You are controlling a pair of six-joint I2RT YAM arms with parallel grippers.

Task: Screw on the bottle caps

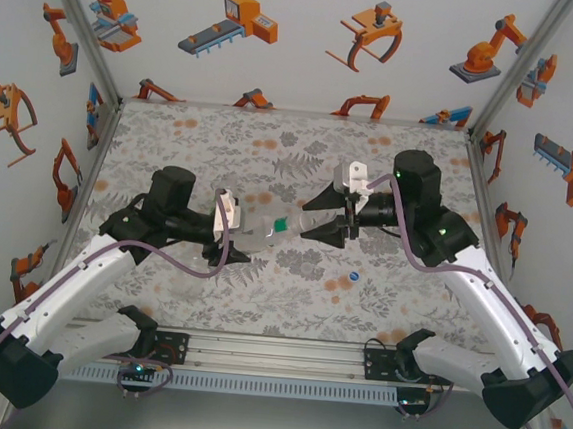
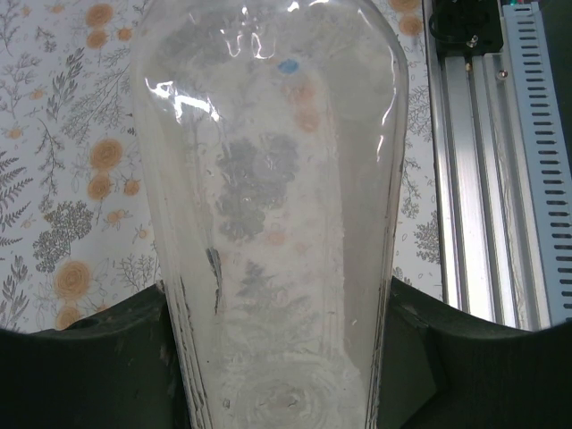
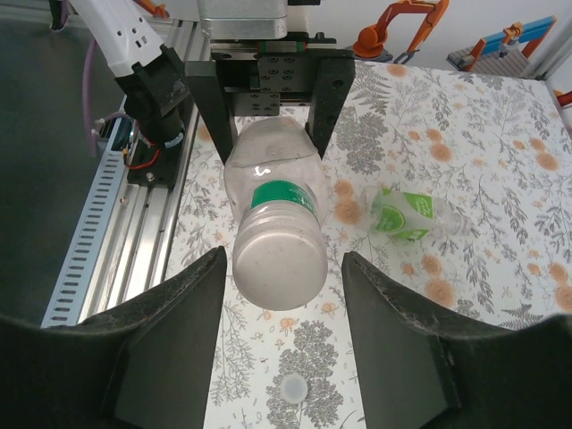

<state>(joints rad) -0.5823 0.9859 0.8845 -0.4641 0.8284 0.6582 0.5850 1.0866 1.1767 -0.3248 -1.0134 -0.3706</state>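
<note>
My left gripper (image 1: 240,233) is shut on a clear bottle (image 1: 265,231) and holds it level above the table, base in the jaws (image 2: 281,357). The bottle (image 3: 273,214) carries a green band (image 3: 284,195), and its round pale end (image 3: 279,259) points at my right gripper (image 1: 308,221). That gripper (image 3: 281,295) is open, one finger on each side of the end, touching nothing. A second bottle with a green label (image 3: 407,214) lies on the table. A white cap (image 3: 292,387) and a blue cap (image 1: 353,277) lie loose. The slimmer bottle and green cap are out of view.
The table has a floral cover (image 1: 272,153) with walls on three sides. An aluminium rail (image 1: 274,354) with the arm bases runs along the near edge. The blue cap shows through the held bottle (image 2: 288,65).
</note>
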